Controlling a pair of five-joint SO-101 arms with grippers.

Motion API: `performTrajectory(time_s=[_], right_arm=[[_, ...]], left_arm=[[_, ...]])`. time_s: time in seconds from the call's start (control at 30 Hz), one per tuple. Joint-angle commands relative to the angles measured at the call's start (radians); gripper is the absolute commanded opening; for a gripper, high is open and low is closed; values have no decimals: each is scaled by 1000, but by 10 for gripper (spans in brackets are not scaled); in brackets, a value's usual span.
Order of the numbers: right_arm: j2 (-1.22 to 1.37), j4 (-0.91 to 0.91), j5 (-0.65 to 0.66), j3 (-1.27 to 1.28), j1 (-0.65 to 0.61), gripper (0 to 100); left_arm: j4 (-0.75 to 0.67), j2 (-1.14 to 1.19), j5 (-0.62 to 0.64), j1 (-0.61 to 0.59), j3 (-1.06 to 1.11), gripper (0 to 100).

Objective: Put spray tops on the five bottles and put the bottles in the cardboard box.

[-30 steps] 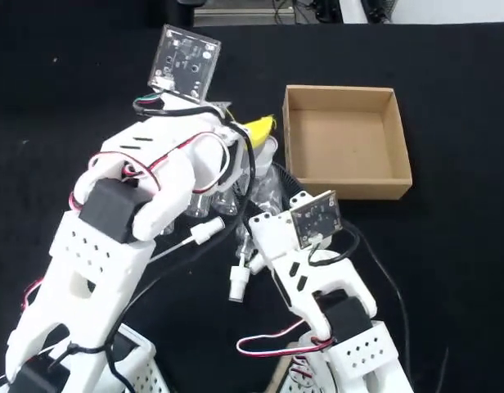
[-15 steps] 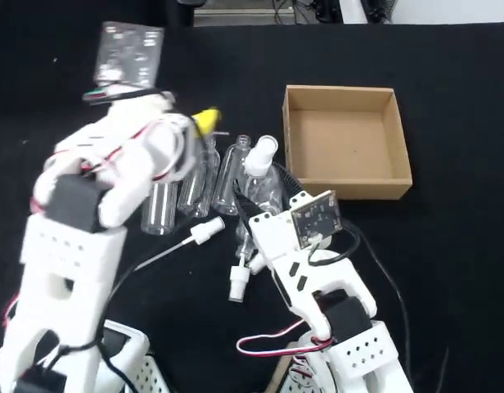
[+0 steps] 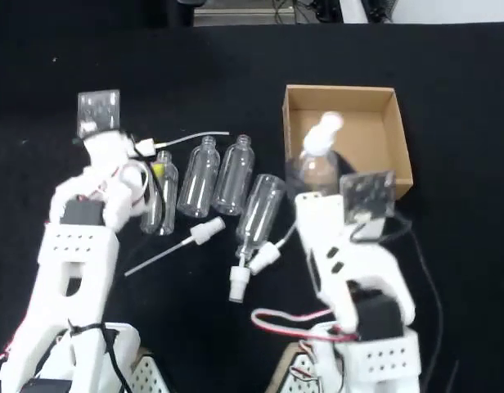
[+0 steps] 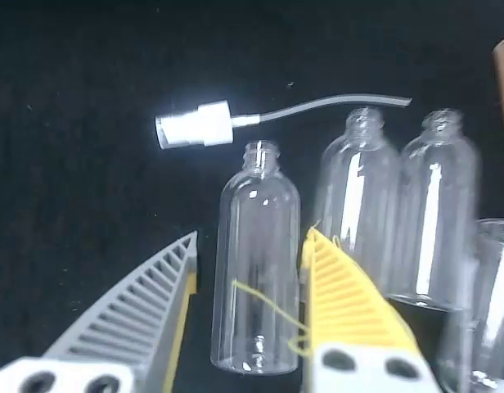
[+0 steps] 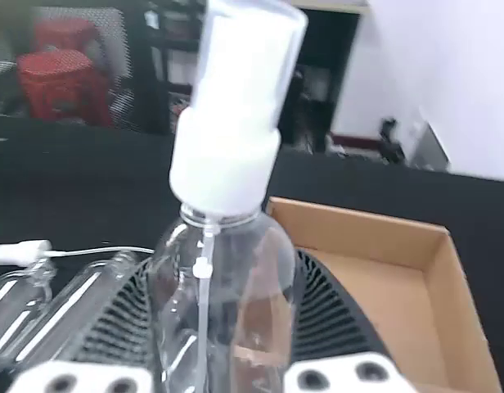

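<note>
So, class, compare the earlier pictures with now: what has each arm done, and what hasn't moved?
The left gripper swung left, away from the box, and now sits open astride the leftmost bottle. The right gripper, shut on the capped bottle, lifted it and carried it toward the box. The box and the two loose spray tops in front stayed put.

Left arm (image 3: 72,254), right arm (image 3: 358,262): white printed plastic, boxy links, rows of small round holes. Black servo blocks (image 3: 82,213) at joints. Red, white, black wires (image 3: 264,313) looped along links. Square circuit board (image 3: 98,113) on each wrist. Left gripper (image 4: 252,237): one grey ribbed finger, one yellow. Right gripper (image 5: 223,270): black ribbed fingers, white base with screw holes.
</note>
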Motion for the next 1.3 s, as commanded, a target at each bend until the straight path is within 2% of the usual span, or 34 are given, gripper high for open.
performTrajectory(time_s=[0.0,0.27,0.37,0.83,1.27], right_arm=[[160,-86,-12,-122,55,11],[613,-578,-12,-160,61,11],[753,-689,-12,-186,61,11],[1248,-809,-12,-524,112,10],[1368,-746,-12,-615,144,10]], left_arm=[[-201,-18,8,-12,140,202],[-353,-18,8,-19,288,202],[-399,-18,8,-24,317,202],[-568,-8,8,-15,417,202],[-580,-8,8,-13,417,202]])
